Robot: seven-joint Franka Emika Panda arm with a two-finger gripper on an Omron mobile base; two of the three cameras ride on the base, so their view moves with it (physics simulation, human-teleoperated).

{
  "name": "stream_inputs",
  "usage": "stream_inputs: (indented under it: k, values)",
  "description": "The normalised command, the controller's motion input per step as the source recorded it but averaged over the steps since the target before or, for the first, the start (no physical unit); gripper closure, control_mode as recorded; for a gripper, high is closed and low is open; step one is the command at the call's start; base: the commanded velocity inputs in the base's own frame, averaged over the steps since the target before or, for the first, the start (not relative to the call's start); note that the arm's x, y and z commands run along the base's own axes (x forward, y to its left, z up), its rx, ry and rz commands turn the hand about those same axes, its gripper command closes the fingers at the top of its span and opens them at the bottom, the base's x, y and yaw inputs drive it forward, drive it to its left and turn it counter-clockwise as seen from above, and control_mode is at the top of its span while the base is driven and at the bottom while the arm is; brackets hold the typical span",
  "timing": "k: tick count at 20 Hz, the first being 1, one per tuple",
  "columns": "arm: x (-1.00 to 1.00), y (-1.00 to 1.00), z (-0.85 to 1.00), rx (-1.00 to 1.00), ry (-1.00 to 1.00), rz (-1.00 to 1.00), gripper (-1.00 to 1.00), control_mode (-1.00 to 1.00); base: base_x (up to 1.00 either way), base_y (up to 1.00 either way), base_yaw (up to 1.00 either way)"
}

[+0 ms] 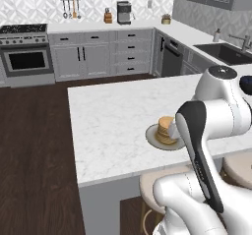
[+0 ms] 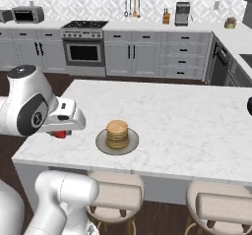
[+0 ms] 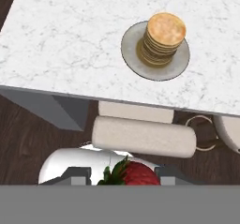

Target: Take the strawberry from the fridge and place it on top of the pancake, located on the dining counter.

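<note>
Strawberry (image 3: pixel 130 173) sits clamped in the claw (image 3: pixel 123 177), held out past the worktop (image 3: pixel 70 35) edge, above a beige stool (image 3: pixel 143 136) and dark wood floor (image 3: pixel 28 143). Ahead of the claw, on the marble worktop: grey plate (image 3: pixel 177 64) carrying a pancake stack (image 3: pixel 163 38), top bare. Open marble lies between claw and plate. Second stool (image 2: pixel 219 204) off to the side.

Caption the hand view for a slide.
Small red strawberry held in the shut jaws, looking down at the golden pancake stack on its round grey plate on the white marble dining counter.
</note>
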Motion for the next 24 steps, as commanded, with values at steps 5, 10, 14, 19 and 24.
stream_inputs:
  k: [5, 10, 14, 19, 24]
  values:
    - [0.98, -0.26, 0.00, 0.00, 0.00, 0.06, 1.00, -1.00, 0.00, 0.00, 0.00]
    - [1.00, -0.35, 0.00, 0.02, 0.09, 0.12, 1.00, -1.00, 0.00, 0.00, 0.00]
    - [1.00, -0.57, -0.36, 0.00, 0.17, 0.08, 1.00, -1.00, 0.00, 0.00, 0.00]
    - [1.00, -0.30, -0.80, 0.00, 0.00, 0.09, 1.00, -1.00, 0.00, 0.00, 0.00]
    - [1.00, 0.00, -0.38, 0.00, -0.02, 0.11, 1.00, -1.00, 0.00, 0.00, 0.00]
